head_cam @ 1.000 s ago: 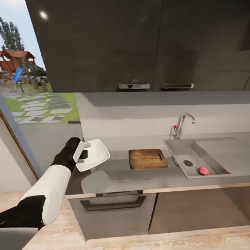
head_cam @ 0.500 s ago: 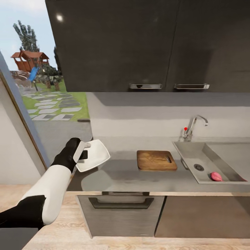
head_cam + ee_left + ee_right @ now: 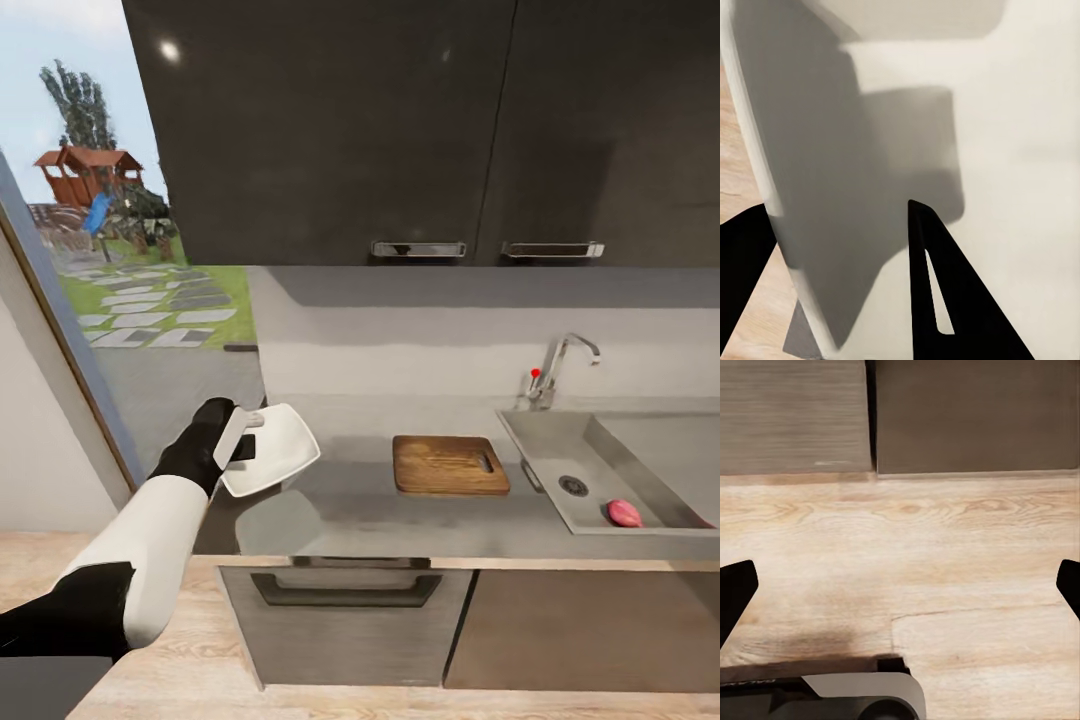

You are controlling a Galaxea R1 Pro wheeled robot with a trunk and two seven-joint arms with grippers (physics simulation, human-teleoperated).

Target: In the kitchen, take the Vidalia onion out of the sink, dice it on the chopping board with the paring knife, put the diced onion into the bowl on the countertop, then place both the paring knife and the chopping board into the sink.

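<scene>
The left gripper (image 3: 243, 432) is clamped on the rim of the white bowl (image 3: 270, 448), holding it tilted over the countertop (image 3: 400, 510) end. The Vidalia onion (image 3: 624, 513) sits in the sink (image 3: 545, 455), the chopping board (image 3: 449, 464) between. The right gripper (image 3: 900, 585) hangs spread wide above the floor. A rim pinch might slip, dropping the bowl off the edge.

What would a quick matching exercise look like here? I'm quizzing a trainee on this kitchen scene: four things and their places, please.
Things:
1. Vidalia onion
2. chopping board
3. bowl
4. tap

Places:
A. flat on the countertop
B. held in the left gripper
C. inside the sink basin
D. standing behind the sink

Pairs: 1-C, 2-A, 3-B, 4-D
</scene>
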